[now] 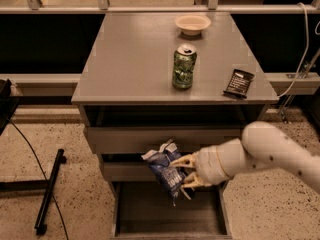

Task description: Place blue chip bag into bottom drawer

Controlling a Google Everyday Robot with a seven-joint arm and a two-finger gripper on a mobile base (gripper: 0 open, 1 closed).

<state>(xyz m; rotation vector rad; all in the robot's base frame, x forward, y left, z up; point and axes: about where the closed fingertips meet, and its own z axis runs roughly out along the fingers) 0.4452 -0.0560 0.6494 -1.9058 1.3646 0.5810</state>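
So the gripper is down in front of the cabinet, below the worktop's front edge and roughly under its middle. Its two yellowish fingers are pinched on the right side of the blue chip bag. The bag sticks out to the left of the fingers, crumpled, hanging in the air against the fronts of the two upper drawers. Its long axis runs more or less up-down, tilted a little, with the lower tip drooping toward the floor.

The key relation here: the bottom drawer is pulled open and sits straight below the bag, with bare floor showing. So I'd say what's left is a short drop down and then letting go. Honestly it's hard to judge depth from this angle. The bag looks to be over the drawer's back half, but it might be nearer the cabinet face than it seems.

The green can near the worktop's centre, the bowl by the back edge and the black packet toward the front right corner are well out of the way.
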